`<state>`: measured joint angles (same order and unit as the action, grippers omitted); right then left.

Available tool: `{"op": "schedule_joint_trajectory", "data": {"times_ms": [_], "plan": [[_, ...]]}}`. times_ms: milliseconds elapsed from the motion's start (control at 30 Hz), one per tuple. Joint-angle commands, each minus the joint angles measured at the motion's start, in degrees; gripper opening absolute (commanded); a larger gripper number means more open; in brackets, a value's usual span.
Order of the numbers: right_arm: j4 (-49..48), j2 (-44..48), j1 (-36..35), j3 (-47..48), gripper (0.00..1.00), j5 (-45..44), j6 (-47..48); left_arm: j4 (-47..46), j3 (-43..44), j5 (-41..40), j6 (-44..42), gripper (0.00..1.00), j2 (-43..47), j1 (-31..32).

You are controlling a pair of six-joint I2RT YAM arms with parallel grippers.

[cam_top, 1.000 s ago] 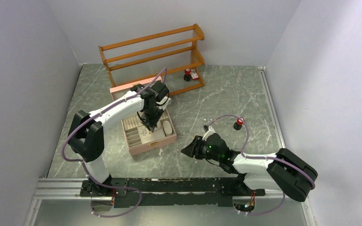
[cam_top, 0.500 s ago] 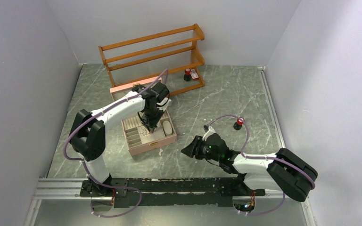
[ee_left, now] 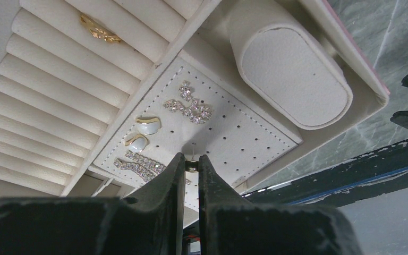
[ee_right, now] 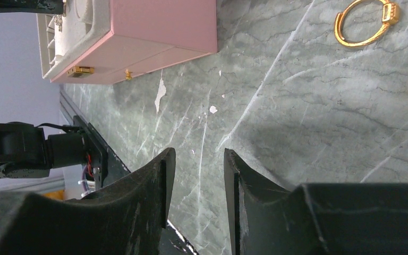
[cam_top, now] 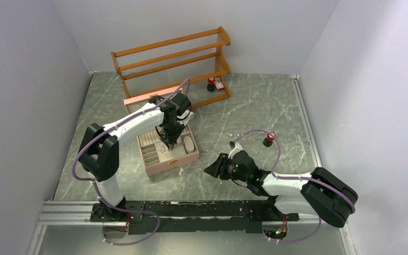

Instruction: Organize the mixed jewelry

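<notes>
Nearest, the right gripper (ee_right: 197, 156) hovers open and empty over the table (ee_right: 297, 133), where at least two gold rings (ee_right: 390, 10) lie unsorted. Farther on, inside the pink box (ee_right: 162, 26), the left gripper (ee_left: 192, 159) pinches what looks like a small stud (ee_left: 192, 167) above the earring pad (ee_left: 234, 133). Several earrings (ee_left: 191, 109) are already placed there, and one gold ring (ee_left: 100, 29) sits in the rolls (ee_left: 48, 106).

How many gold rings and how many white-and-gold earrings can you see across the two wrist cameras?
Gold rings: 3, two lying on the table, one of them cut off by the frame edge, and one in the ring rolls.
White-and-gold earrings: 2, on the earring panel.
Total: 5.
</notes>
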<state>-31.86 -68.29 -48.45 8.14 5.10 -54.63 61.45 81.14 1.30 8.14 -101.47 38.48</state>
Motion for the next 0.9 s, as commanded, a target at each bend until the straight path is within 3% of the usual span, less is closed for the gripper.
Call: {"op": "schedule_joint_trajectory", "data": {"times_ms": [0, 667, 867], "plan": [[-1.7, -0.3, -0.3, 0.6, 0.42, -1.2, 0.1, 1.6, -0.2, 1.0, -0.6, 0.07, 0.9, 0.5], [-2.0, -0.3, -0.3, 0.5, 0.43, -1.1, 0.1, 0.7, 0.7, 1.4, 0.0, 0.29, 0.0, 0.4], [-2.1, -0.1, -0.3, 0.3, 0.42, -1.2, 0.1, 0.5, 1.5, 1.5, 0.5, 0.31, 0.8, 0.4]]}}
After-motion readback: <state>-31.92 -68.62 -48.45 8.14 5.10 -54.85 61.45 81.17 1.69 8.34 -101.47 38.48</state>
